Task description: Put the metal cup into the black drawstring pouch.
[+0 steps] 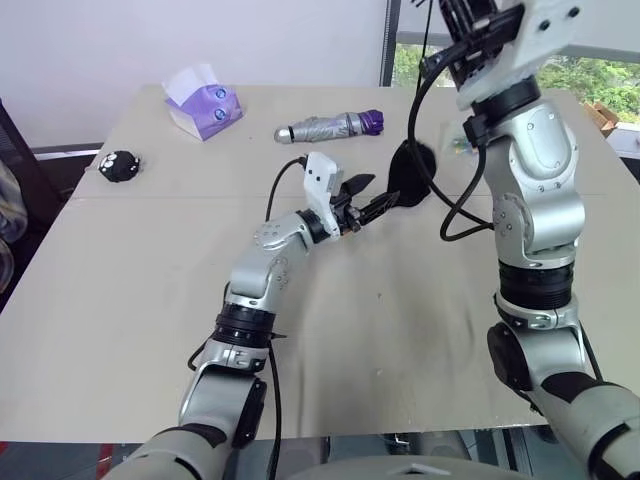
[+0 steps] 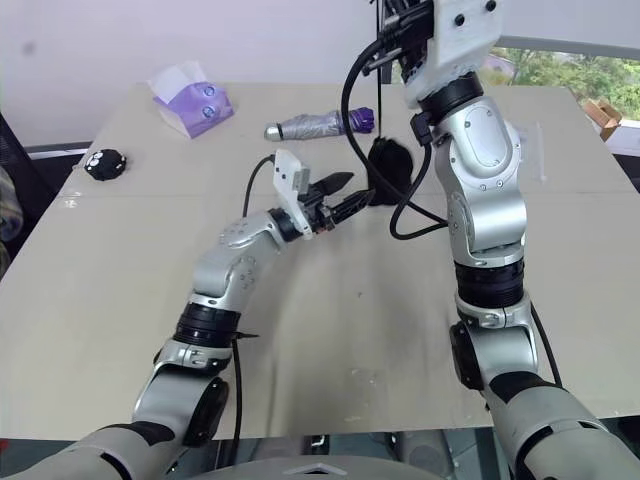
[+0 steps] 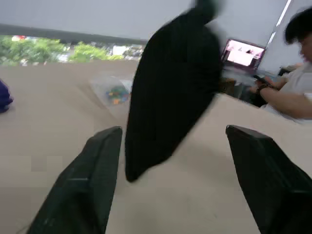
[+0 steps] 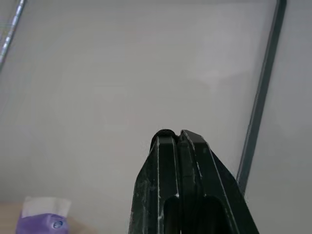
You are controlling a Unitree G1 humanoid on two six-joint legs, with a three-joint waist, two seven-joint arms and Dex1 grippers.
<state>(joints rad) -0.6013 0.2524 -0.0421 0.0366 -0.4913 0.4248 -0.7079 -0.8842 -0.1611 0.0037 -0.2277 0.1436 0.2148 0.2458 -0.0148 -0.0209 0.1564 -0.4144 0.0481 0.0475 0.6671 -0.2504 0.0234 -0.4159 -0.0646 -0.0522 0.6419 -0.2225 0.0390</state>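
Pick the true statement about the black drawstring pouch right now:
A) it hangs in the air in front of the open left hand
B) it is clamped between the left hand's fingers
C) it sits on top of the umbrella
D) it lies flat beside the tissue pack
A: the black drawstring pouch dangles off the table, ahead of the left hand, whose fingers stand spread and clear of it.

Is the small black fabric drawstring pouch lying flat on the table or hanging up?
Hanging. The small black fabric drawstring pouch dangles on its cord below the raised right arm, with the open left end effector beside its lower end.
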